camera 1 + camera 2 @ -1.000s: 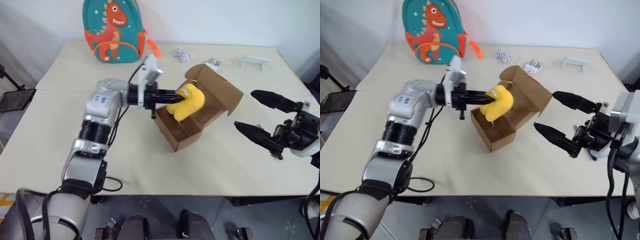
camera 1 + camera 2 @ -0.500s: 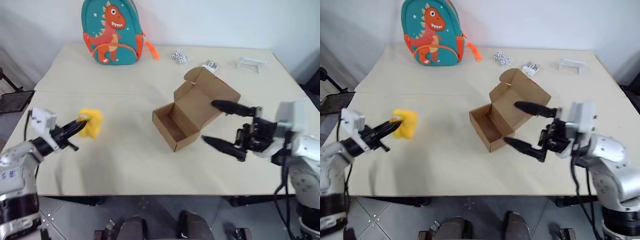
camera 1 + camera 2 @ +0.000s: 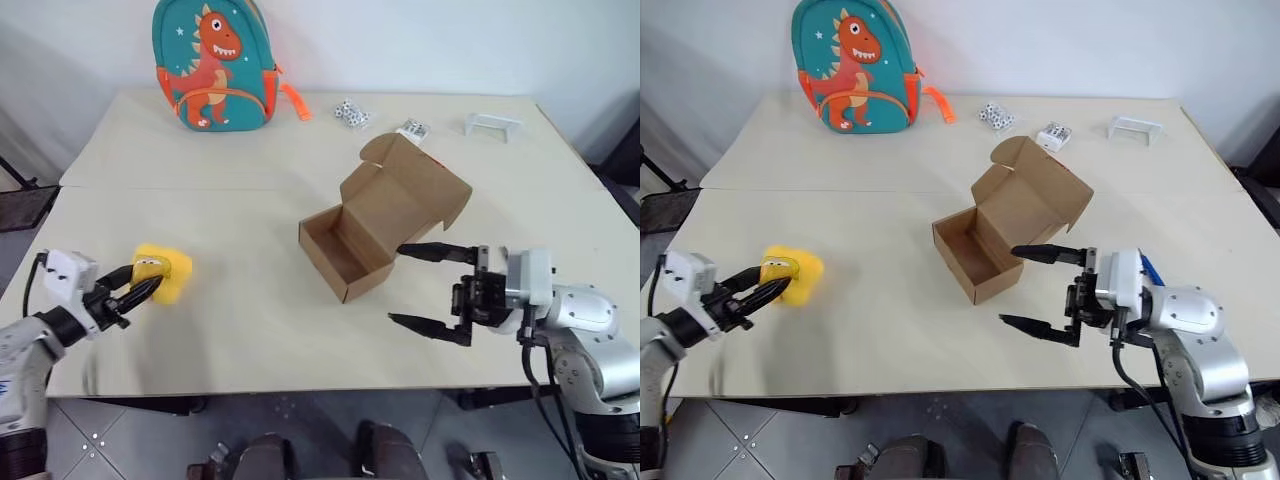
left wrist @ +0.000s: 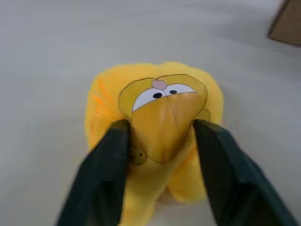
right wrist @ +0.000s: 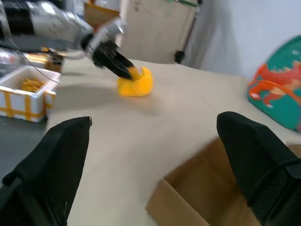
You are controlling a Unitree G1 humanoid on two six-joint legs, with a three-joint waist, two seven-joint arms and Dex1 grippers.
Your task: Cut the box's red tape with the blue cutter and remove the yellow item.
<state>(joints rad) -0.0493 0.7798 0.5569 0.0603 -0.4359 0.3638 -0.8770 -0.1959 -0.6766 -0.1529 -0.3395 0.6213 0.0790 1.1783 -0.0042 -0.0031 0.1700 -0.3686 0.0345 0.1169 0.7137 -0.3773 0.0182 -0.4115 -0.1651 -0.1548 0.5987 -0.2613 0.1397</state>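
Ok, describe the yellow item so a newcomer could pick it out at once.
Start at the open box in the middle of the table and look toward the table's near left edge. The yellow item lies there on the tabletop, between the left end effector's fingers. It is the one bright yellow, soft block, with a cartoon-eyed tag.

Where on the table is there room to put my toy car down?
The widest bare patch of the table lies between the yellow item and the open box. Another runs in front of the backpack. The far right edge is crowded with small things, and the right gripper hangs beside the box.
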